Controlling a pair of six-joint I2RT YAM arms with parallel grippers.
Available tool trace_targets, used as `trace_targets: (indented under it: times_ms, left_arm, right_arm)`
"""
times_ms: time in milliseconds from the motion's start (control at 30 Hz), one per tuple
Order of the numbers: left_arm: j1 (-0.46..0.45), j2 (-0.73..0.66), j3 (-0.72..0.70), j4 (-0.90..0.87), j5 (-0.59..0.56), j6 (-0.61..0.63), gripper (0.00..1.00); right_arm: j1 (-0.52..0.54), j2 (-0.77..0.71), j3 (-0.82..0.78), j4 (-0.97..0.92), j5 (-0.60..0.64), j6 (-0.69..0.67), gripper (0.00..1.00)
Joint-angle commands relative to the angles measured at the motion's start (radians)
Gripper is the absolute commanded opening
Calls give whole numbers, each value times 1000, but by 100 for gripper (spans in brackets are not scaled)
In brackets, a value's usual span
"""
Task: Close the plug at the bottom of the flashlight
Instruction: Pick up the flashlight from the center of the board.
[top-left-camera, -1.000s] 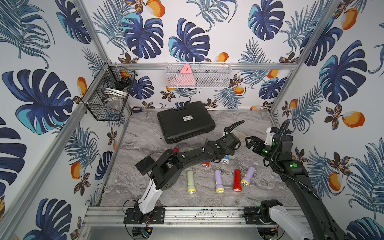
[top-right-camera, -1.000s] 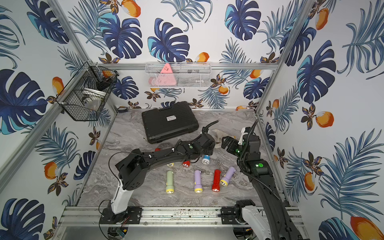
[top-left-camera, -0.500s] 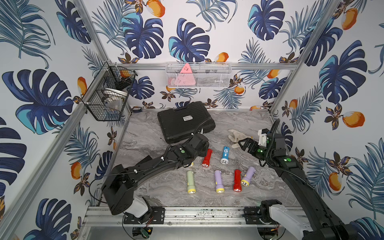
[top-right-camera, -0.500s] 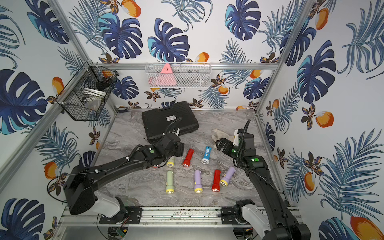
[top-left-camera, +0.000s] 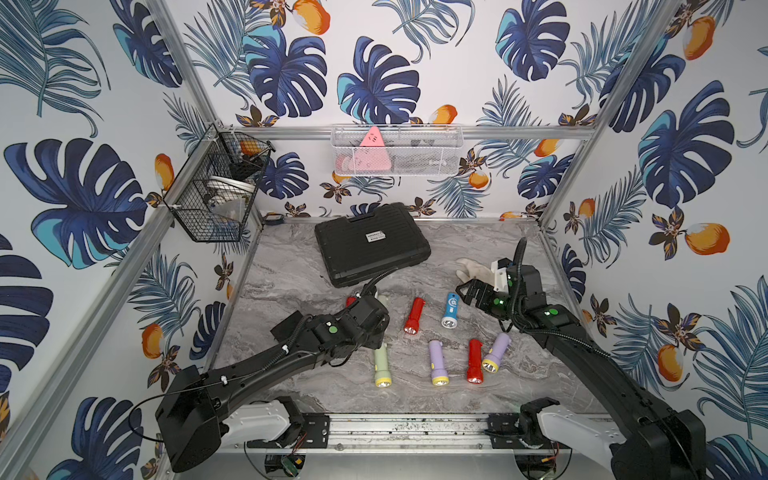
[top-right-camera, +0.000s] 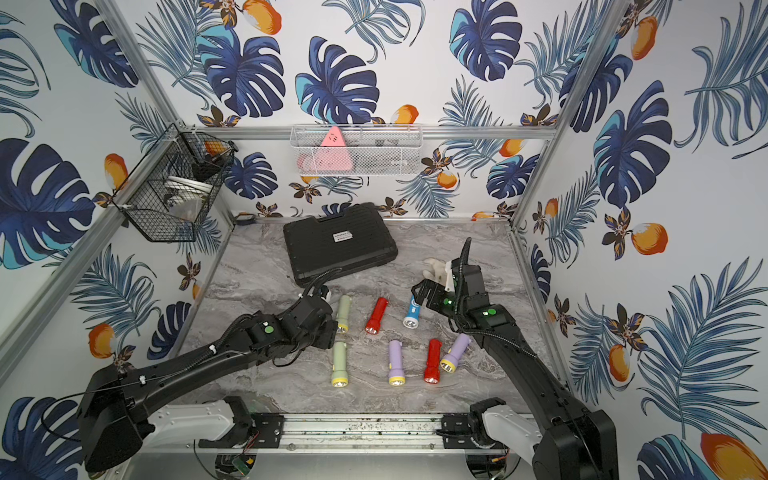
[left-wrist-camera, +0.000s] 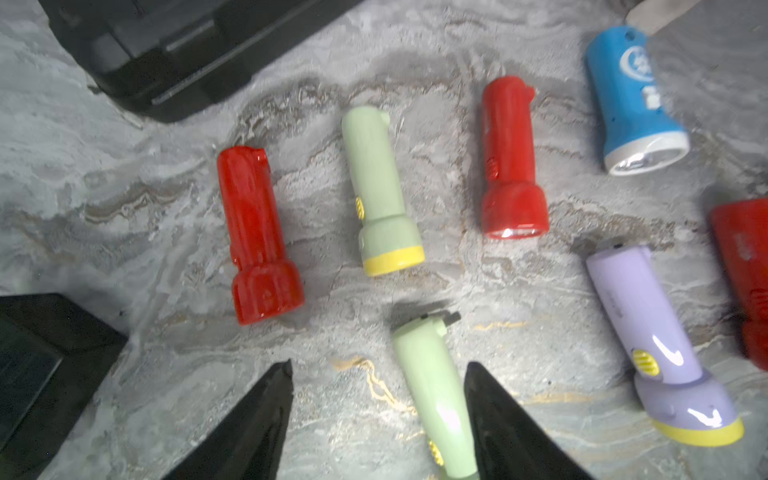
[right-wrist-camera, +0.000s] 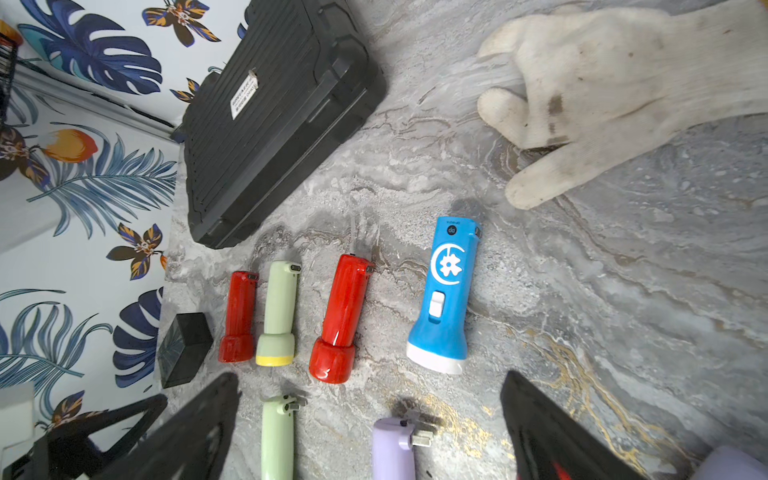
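One pale green plastic flashlight lies in the front row on the grey marbled tabletop, its plug folded out at the tail. It is seen off-centre between the spread fingers of the empty left gripper; centring is advisable before closing. The right gripper, held wide apart and empty near the blue flashlight, is best brought in to press the plug flat.

Walls papered with blue tropical leaves and orange fruit enclose a grey marbled table. A black wire basket hangs on the left wall, a white mesh basket on the far wall. Aluminium rails frame the corners.
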Motion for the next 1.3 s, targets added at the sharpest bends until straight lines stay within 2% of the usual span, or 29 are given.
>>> trace_targets:
  times_ms: [0, 233, 533, 833, 1267]
  left_arm:
    - [-4, -18, -29, -49, 47, -56, 72]
    - [-76, 25, -73, -26, 70, -127, 72]
    - [-143, 110, -104, 101, 70, -238, 73]
    - [-161, 235, -72, 114, 24, -213, 72]
    - [-168, 326, -74, 146, 37, -195, 60]
  right_arm:
    - [5, 3, -8, 14, 21, 2, 100]
    - [7, -11, -21, -17, 46, -12, 100]
    - [6, -8, -22, -22, 42, -16, 100]
    - [7, -17, -42, -21, 40, -17, 100]
    - [7, -26, -56, -6, 36, 0, 100]
